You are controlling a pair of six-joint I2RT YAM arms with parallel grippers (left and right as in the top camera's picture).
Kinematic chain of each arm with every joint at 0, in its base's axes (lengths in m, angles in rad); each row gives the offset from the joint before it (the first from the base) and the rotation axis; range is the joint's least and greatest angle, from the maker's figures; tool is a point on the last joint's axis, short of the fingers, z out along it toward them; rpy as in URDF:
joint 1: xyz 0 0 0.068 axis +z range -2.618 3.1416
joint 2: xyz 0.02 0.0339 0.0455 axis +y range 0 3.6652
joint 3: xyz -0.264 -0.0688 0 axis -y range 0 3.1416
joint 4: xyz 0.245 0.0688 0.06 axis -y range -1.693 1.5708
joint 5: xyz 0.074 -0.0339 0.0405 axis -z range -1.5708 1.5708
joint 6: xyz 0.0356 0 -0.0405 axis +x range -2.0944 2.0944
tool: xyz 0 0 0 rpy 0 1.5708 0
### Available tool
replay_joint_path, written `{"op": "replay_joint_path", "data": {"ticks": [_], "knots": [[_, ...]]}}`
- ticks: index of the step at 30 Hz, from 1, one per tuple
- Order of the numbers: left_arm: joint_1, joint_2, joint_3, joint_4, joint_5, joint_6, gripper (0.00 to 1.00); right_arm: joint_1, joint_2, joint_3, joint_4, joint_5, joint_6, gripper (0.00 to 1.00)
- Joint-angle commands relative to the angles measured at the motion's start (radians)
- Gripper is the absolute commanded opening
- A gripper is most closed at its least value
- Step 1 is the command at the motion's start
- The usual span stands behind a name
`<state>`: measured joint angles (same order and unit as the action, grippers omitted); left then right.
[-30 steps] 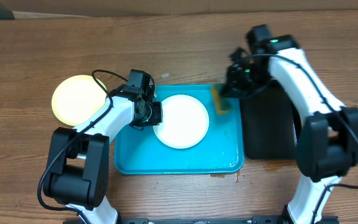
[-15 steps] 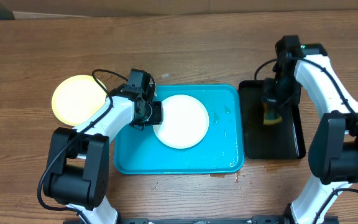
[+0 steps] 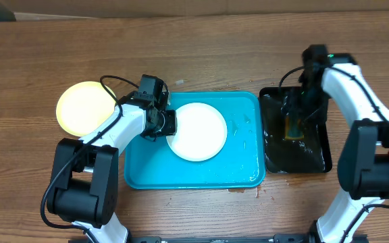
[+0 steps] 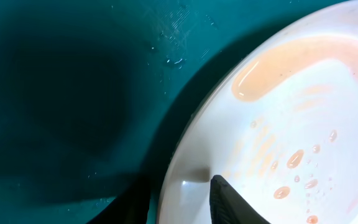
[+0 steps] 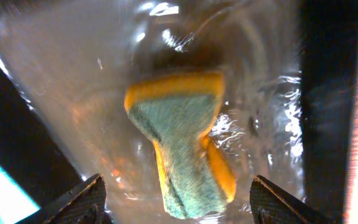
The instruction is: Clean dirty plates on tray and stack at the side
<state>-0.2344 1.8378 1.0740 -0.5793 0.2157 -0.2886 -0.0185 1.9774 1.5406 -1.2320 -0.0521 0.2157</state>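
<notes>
On a wooden table [image 3: 201, 47], the left gripper [image 4: 179, 200] was closing on the rim of the white plate [image 3: 196, 131] on the turquoise tray [image 3: 245, 169]; the right gripper [image 5: 176, 190] hung spread over a sponge [image 5: 182, 143].

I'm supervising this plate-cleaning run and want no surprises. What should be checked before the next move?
1. Left end effector gripping the white plate by its rim: not yet; the fingers are still closing around it.
2. White plate clean: not ok; an orange smear shows on it.
3. Right end effector open, sponge released: ok; the sponge lies in the wet black tray.
4. Stacking spot ready: ok; the yellow plate sits on the table, left of the tray.
5. White plate's underside clean: cannot tell; hidden.
</notes>
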Motion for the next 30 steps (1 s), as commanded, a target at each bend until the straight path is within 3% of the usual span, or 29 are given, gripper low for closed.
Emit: {"op": "replay_joint_path", "data": {"ticks": [1,4,5,6,11,16,22,30], "knots": [[-0.005,0.02,-0.006,-0.017,-0.013,-0.003,0.28,-0.111,-0.025,0.128,-0.012,-0.076,0.005,0.75],[-0.005,0.02,-0.006,-0.019,-0.013,-0.003,0.06,-0.199,-0.025,0.191,-0.035,-0.077,0.005,0.8],[-0.005,0.02,-0.006,-0.022,-0.013,-0.003,0.04,-0.228,-0.025,0.201,-0.04,-0.077,0.005,0.85],[-0.005,0.02,-0.006,-0.025,-0.013,-0.003,0.04,-0.261,-0.025,0.204,-0.04,-0.077,0.005,1.0],[-0.004,0.015,0.036,-0.085,-0.014,-0.003,0.04,-0.379,-0.024,0.2,-0.004,-0.077,0.005,1.0],[-0.005,0.011,0.177,-0.256,-0.088,-0.003,0.04,-0.453,-0.024,0.2,0.026,-0.077,0.005,1.0],[-0.009,0.011,0.395,-0.461,-0.272,-0.003,0.04,-0.483,-0.024,0.2,0.043,-0.077,0.005,1.0],[-0.026,0.011,0.613,-0.536,-0.271,-0.007,0.04,-0.482,-0.024,0.2,0.05,-0.077,0.005,1.0]]}}
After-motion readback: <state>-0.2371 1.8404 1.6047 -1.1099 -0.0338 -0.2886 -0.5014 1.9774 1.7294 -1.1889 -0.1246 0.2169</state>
